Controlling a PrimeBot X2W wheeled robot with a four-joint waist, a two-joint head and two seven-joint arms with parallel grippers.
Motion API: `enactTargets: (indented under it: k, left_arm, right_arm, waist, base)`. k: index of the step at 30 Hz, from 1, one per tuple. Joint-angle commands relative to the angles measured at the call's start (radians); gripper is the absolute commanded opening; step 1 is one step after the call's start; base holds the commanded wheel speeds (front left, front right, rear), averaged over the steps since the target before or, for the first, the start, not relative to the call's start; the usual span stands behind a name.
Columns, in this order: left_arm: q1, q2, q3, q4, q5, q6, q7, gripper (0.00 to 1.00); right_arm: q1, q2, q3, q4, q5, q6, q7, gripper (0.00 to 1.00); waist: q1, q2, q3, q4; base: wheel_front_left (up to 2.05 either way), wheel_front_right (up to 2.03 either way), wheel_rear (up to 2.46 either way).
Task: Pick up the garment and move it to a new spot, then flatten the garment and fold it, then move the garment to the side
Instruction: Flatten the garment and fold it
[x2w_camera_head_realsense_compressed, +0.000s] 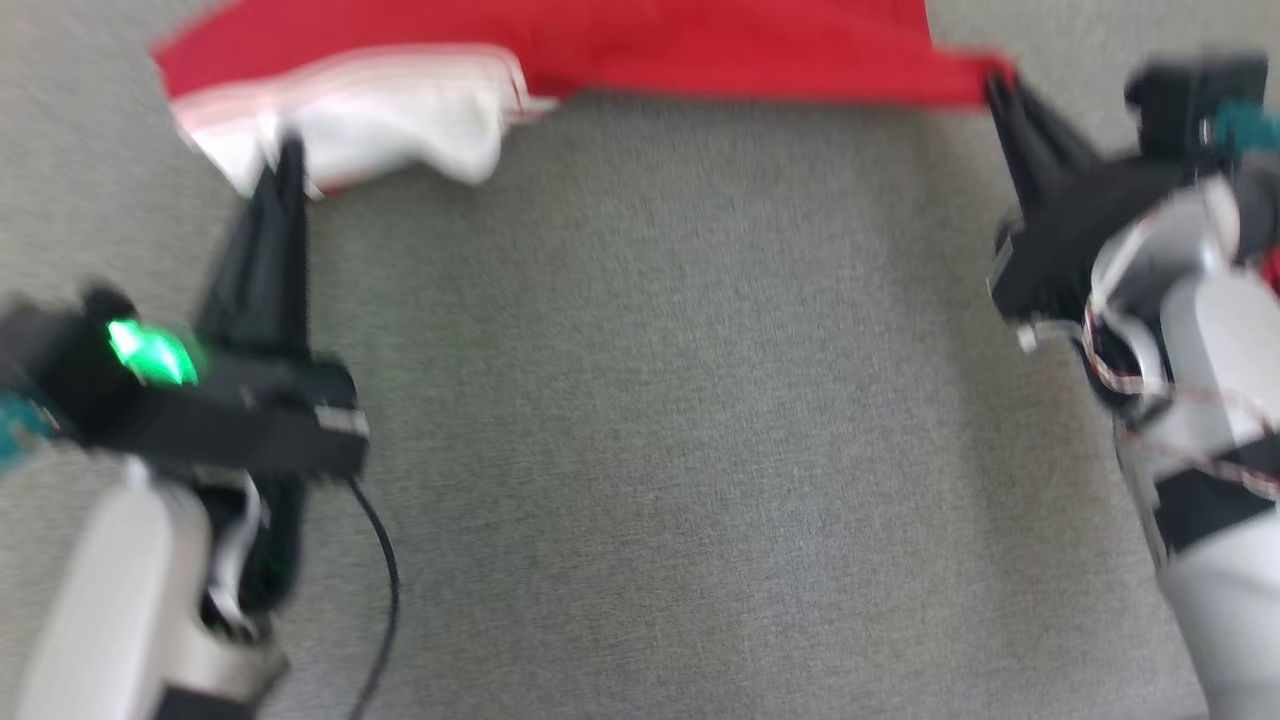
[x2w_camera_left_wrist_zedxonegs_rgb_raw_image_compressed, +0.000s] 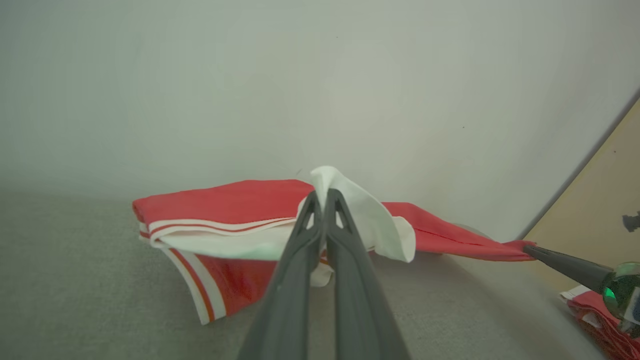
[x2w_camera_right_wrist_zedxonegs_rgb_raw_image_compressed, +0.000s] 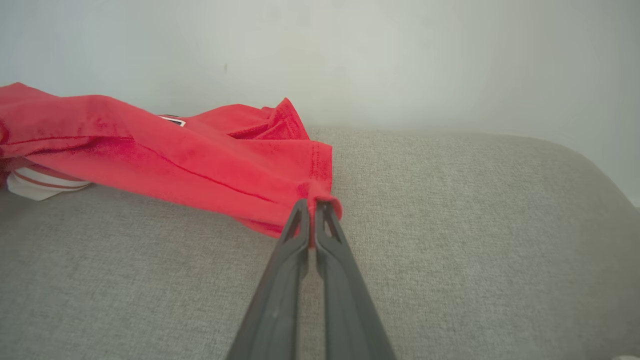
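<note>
I hold the garment (x2w_camera_head_realsense_compressed: 700, 45) stretched along the far edge of the cushion (x2w_camera_head_realsense_compressed: 650, 420): left gripper (x2w_camera_left_wrist_zedxonegs_rgb_raw_image_compressed: 324, 196) clamped on its white part, right gripper (x2w_camera_right_wrist_zedxonegs_rgb_raw_image_compressed: 310, 204) on a red corner. Likely the flattening step; next, lower it taut.

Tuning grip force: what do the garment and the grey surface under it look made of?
The garment looks like soft matte knit, probably cotton jersey: it drapes and shows a stitched hem, red with white striped trim. The grey surface looks like woven upholstery fabric, matte, with a visible heathered weave; padding beneath is only a guess.
</note>
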Motion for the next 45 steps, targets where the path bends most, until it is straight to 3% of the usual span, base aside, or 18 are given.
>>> enactTargets:
  k: [1,11,18,25,30,38,45]
  left_arm:
    - [0.06,-0.013,-0.003,0.012,-0.015,0.003,-0.018,0.0]
    - [0.288,-0.089,-0.024,0.109,-0.068,0.004,-0.091,0.0]
    - [0.44,-0.088,-0.077,0.14,-0.173,-0.015,-0.008,0.0]
    - [0.618,-0.022,-0.104,0.068,-0.397,-0.026,0.169,0.0]
    - [0.729,0.019,-0.092,0.027,-0.519,-0.025,0.238,0.0]
    - [0.827,0.064,-0.098,-0.027,-0.631,-0.024,0.34,0.0]
    - [0.89,0.121,-0.113,-0.055,-0.671,0.018,0.434,0.0]
  right_arm:
    - [0.065,-0.012,-0.018,-0.02,0.015,-0.002,0.011,0.0]
    - [0.33,0.003,-0.132,-0.099,0.0,-0.002,0.087,0.0]
    - [0.546,0.025,-0.215,-0.213,0.019,-0.002,0.269,0.0]
    - [0.767,0.072,-0.31,-0.378,0.024,-0.002,0.441,0.0]
    - [0.884,0.125,-0.385,-0.475,0.017,-0.002,0.489,0.0]
    - [1.018,0.194,-0.464,-0.547,0.007,-0.002,0.555,0.0]
    - [1.096,0.217,-0.493,-0.586,0.017,-0.002,0.614,0.0]
  waist:
    - [0.0003,0.0001,-0.119,0.054]
    - [0.0003,0.0001,-0.234,0.086]
    - [0.0003,0.0001,-0.318,0.117]
    - [0.0003,0.0001,-0.377,0.143]
    - [0.0003,0.0001,-0.406,0.158]
    - [0.0003,0.0001,-0.434,0.176]
    - [0.0003,0.0001,-0.439,0.166]
  base:
    - [0.0,0.0,0.0]
    - [0.0,0.0,0.0]
    - [0.0,0.0,0.0]
    - [0.0,0.0,0.0]
    - [0.0,0.0,0.0]
    - [0.0,0.0,0.0]
    - [0.0,0.0,0.0]
